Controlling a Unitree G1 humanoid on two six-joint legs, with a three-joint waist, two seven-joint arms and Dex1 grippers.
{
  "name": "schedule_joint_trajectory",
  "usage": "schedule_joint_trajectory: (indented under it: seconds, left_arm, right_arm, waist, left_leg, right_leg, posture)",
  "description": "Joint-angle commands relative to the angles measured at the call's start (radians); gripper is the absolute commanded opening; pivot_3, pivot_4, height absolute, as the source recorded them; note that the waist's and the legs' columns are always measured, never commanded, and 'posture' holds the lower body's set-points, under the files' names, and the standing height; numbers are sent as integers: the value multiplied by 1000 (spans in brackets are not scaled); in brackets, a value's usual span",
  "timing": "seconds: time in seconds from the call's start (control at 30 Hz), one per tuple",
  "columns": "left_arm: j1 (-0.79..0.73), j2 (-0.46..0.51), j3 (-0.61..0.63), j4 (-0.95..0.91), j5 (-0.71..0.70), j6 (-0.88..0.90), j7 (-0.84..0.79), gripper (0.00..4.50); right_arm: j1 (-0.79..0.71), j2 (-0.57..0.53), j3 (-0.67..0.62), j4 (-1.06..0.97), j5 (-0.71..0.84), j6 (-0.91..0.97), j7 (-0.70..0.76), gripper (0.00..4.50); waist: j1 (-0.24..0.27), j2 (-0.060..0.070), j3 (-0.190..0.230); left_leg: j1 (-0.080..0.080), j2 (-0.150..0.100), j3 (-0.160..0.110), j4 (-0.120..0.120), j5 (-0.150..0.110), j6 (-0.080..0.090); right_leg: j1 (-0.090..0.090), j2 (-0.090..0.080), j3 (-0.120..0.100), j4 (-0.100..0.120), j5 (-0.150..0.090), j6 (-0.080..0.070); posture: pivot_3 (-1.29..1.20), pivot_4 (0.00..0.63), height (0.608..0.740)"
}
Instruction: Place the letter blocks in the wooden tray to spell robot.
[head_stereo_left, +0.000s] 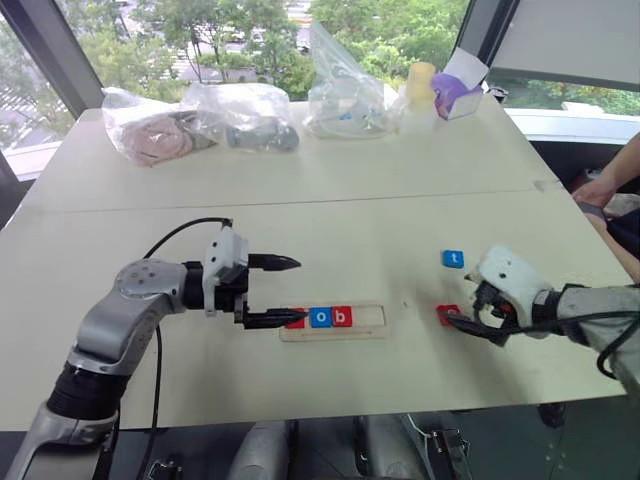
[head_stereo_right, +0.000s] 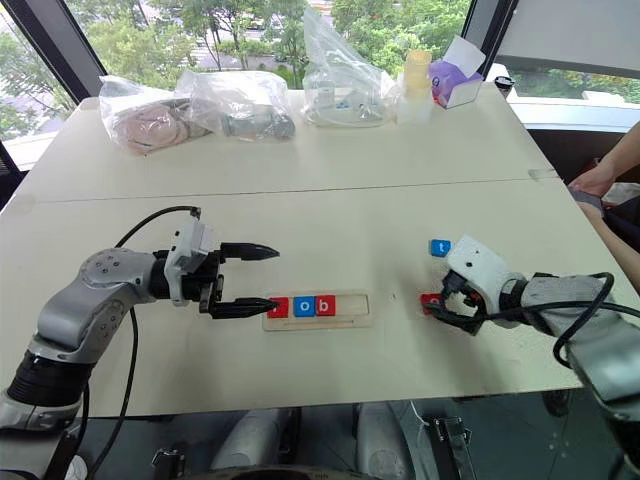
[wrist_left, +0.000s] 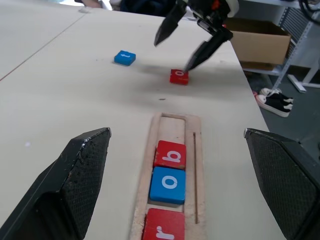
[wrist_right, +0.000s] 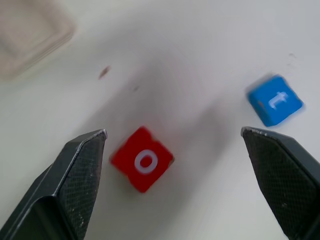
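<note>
The wooden tray (head_stereo_left: 370, 318) lies near the table's front edge. Three letter blocks sit in its left part: a red r (wrist_left: 164, 226), a blue o (head_stereo_left: 320, 317) and a red b (head_stereo_left: 342, 316). Its right part is bare. A red o block (wrist_right: 142, 159) lies flat on the table to the tray's right, and a blue t block (head_stereo_left: 453, 259) lies a little farther back. My left gripper (head_stereo_left: 290, 292) hovers open at the tray's left end, with its lower finger in front of the r. My right gripper (wrist_right: 173, 132) is open just above the red o and holds nothing.
Several clear plastic bags (head_stereo_left: 245, 115) with items, a pale cup (head_stereo_left: 420, 85) and a purple and white box (head_stereo_left: 455, 90) stand along the table's far side. A person's arm (head_stereo_left: 610, 185) rests at the right edge. The tray is close to the front edge.
</note>
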Motion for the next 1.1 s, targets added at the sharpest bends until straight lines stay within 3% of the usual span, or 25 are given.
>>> schedule_joint_trajectory:
  seconds: [0.03,0.2,0.43,0.53,0.7,0.93,1.1]
  left_arm:
    - [-14,-5,5,-12,1,-16,8,4500]
    - [-2,-4,15,-28,-1,-11,22,4500]
    - [6,-2,21,-43,-7,-4,40,4500]
    - [10,0,22,-47,-9,-2,43,4500]
    - [8,0,22,-48,-11,1,44,4500]
    - [-1,0,19,-40,-10,1,42,4500]
    - [0,1,18,-44,-11,2,40,4500]
  right_arm:
    - [-40,-34,50,154,-16,-232,186,4467]
    - [-157,-9,153,409,-82,-412,305,4467]
    - [-222,50,202,556,-115,-491,368,4467]
    - [-222,61,198,558,-115,-499,377,3638]
    - [-213,82,187,518,-106,-492,367,1112]
    - [-236,93,183,330,-71,-404,351,1091]
    - [-295,141,253,171,-67,-283,332,1091]
  waist:
    - [0,0,0]
    - [1,0,0]
    - [1,0,0]
    - [1,0,0]
    - [1,0,0]
    - [2,1,0]
    - [3,1,0]
  left_leg:
    - [0,0,0,0,0,0]
    - [0,0,0,1,0,0]
    - [0,0,-1,1,0,0]
    - [0,0,-1,2,0,-1]
    - [0,0,-1,2,0,-1]
    - [0,0,-1,2,0,-1]
    - [0,0,-1,2,0,-1]
  right_leg:
    - [0,0,0,0,0,0]
    - [0,0,1,0,0,-1]
    - [0,0,1,0,0,-1]
    - [0,0,1,1,0,-1]
    - [0,0,1,1,0,-1]
    - [0,0,2,1,0,-1]
    - [-1,-1,2,1,0,-1]
  posture:
    - [0,150,740]
    - [0,150,740]
    - [0,150,740]
    - [0,150,740]
    - [0,150,740]
    - [0,150,740]
    - [0,150,740]
